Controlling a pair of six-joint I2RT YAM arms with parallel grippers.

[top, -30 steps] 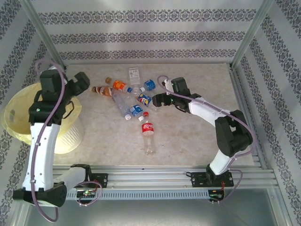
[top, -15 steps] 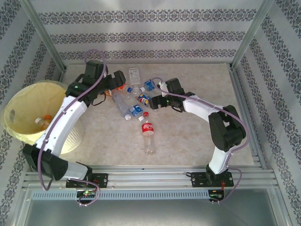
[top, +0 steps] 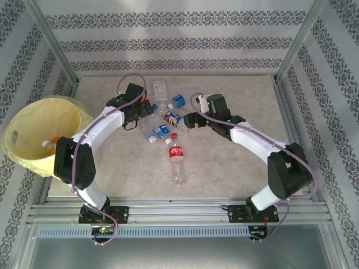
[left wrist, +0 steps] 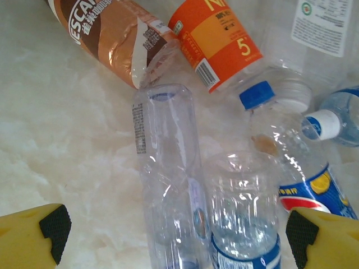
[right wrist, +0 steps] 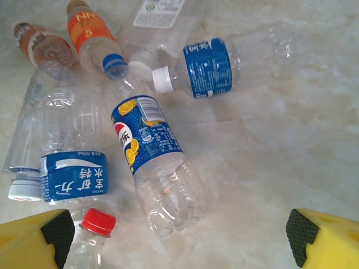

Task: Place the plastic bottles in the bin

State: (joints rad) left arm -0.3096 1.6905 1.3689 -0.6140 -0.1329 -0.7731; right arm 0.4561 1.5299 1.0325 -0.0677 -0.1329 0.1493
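We are seeing bright, even light washing out the pale surface (top: pixel 224 162), with shadows lying soft and faint. Glare is glinting off the clear bottles (left wrist: pixel 168 185). The top view is looking slightly soft.

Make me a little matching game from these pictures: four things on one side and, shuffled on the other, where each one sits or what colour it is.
Things
1. bin
2. red-capped bottle
3. brown-labelled bottle
4. blue-and-orange-labelled bottle

Descriptions
A. has a blue cap
B. pale yellow, standing left of the table
C. the bottle lying nearest the table's near edge
D. in the upper left corner of the left wrist view

Pairs: 1-B, 2-C, 3-D, 4-A
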